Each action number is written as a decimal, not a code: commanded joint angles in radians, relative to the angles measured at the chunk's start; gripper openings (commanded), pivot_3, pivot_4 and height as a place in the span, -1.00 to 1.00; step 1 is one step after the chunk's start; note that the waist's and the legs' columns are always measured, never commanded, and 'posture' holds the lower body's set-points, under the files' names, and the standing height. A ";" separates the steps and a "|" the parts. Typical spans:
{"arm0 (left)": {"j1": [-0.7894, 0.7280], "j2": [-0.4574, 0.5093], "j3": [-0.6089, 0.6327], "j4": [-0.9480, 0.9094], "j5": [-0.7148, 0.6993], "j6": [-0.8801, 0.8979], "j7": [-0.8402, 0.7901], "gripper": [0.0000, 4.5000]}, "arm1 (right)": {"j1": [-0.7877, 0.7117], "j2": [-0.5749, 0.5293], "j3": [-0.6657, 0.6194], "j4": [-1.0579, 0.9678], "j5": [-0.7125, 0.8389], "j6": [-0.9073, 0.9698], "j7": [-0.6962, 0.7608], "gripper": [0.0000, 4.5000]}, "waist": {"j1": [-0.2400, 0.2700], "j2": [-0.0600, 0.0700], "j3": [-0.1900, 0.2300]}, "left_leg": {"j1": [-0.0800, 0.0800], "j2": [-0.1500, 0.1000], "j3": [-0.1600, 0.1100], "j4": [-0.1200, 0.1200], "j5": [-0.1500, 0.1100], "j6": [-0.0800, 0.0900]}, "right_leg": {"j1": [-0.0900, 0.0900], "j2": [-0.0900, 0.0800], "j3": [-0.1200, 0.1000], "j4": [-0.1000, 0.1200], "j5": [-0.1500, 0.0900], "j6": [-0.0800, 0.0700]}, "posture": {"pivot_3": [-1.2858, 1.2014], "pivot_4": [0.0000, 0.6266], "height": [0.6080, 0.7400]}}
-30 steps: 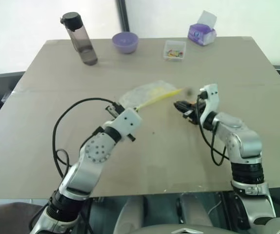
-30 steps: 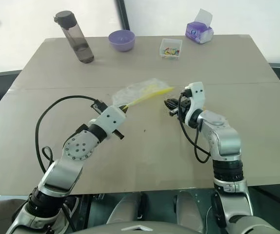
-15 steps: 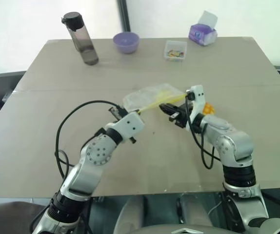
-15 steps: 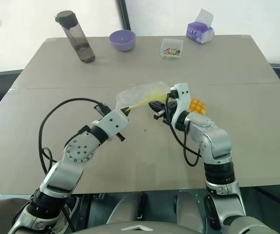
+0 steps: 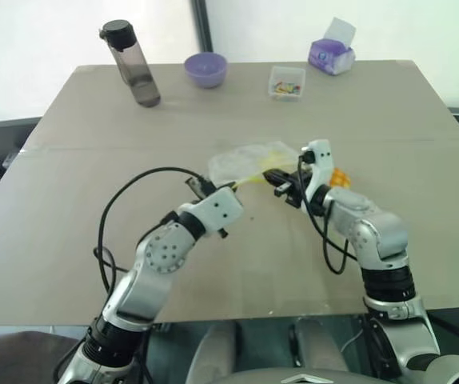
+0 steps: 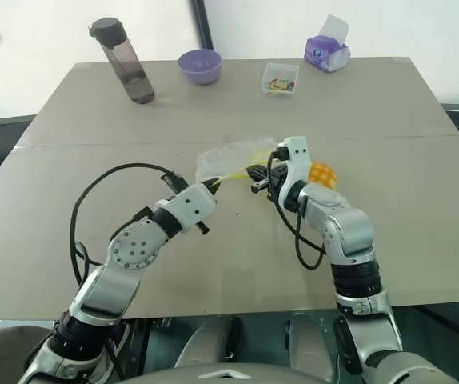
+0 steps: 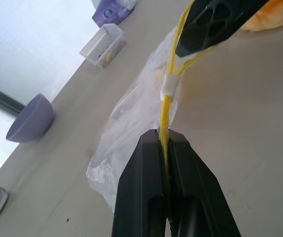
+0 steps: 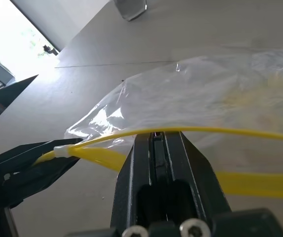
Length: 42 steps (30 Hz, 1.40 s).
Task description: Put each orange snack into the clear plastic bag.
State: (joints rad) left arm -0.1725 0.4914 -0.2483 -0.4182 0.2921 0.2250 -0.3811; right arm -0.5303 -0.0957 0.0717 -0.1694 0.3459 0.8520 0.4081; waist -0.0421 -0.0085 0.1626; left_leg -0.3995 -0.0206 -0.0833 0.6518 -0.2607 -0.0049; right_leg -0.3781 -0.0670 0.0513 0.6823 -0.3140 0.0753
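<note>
The left gripper holds the clear plastic bag (image 5: 249, 158) by its yellow seal strip (image 7: 167, 111) above the middle of the table (image 5: 421, 120). The left gripper (image 7: 163, 140) is clamped on one end of the strip; the right gripper's closed, empty tips are between its two strands, so the two lips part slightly near the white slider (image 7: 169, 85). The orange snack (image 6: 322, 174) lies on the table at about 3 o'clock from the bag, just behind the right wrist and still outside it. Along the far edge stand a dark bottle (image 5: 130, 62) at 11 o'clock, a purple bowl (image 5: 205, 69), a small clear box (image 5: 286, 82) and a tissue pack (image 5: 331, 56) at 1 o'clock. Risk: the thin strip may slip from the left pinch or twist shut if the pull is uneven, and the right forearm may nudge the bun away. Compared with one second earlier, the right gripper has travelled leftward to the bag, uncovering the bun.
</note>
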 commanded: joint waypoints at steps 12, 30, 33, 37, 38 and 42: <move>-0.001 -0.036 0.016 0.011 -0.020 -0.073 -0.038 -1.00 | -0.068 -0.187 0.344 0.293 -0.542 -0.747 -0.081 -0.71 | -0.001 0.000 0.000 | 0.000 -0.001 0.000 0.001 0.002 -0.004 | 0.000 0.000 0.000 0.000 0.000 0.000 | 0.03 -0.52 1.00; -0.020 -0.078 0.029 0.023 0.057 0.030 0.002 -1.00 | -0.086 -0.286 0.322 0.353 -0.694 -1.018 0.000 0.99 | 0.000 0.000 0.000 | 0.000 0.000 0.001 0.001 0.003 -0.004 | 0.000 0.000 0.000 0.000 0.000 0.000 | 0.03 -0.52 1.00; -0.026 -0.083 0.048 0.032 0.062 0.042 0.017 -1.00 | -0.044 -0.309 0.271 0.287 -0.624 -0.964 0.070 0.99 | 0.001 0.000 0.000 | 0.000 0.000 0.000 0.001 0.003 -0.004 | 0.000 0.000 0.000 0.000 0.000 0.000 | 0.03 -0.52 1.00; -0.046 -0.103 0.058 0.054 0.053 0.049 0.035 -1.00 | 0.115 -0.285 0.103 0.064 -0.275 -0.624 0.201 0.99 | 0.004 0.000 0.000 | 0.000 0.000 0.000 0.001 0.002 -0.004 | 0.001 0.000 -0.001 0.000 0.000 0.000 | 0.03 -0.52 1.00; -0.050 -0.107 0.057 0.058 0.052 0.048 0.037 -1.00 | 0.150 -0.276 0.062 0.012 -0.196 -0.547 0.216 0.99 | 0.009 -0.001 0.000 | 0.000 0.000 0.000 0.001 0.002 -0.004 | 0.001 0.000 -0.001 0.000 0.000 0.000 | 0.03 -0.52 1.00; -0.054 -0.120 0.055 0.072 0.051 0.043 0.037 -1.00 | 0.232 -0.284 -0.085 -0.103 -0.121 -0.373 0.134 0.99 | 0.002 -0.001 0.000 | -0.002 0.000 0.000 0.002 0.000 0.000 | 0.001 -0.001 0.000 -0.001 0.000 0.000 | 0.03 -0.52 1.00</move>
State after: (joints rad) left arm -0.2193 0.3738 -0.1993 -0.3282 0.3429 0.2785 -0.3534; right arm -0.2934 -0.3771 0.0765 -0.1957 0.1786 0.4032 0.5941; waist -0.0401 -0.0091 0.1622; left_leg -0.4003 -0.0210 -0.0830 0.6536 -0.2608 -0.0043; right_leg -0.3770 -0.0681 0.0512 0.6826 -0.3139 0.0756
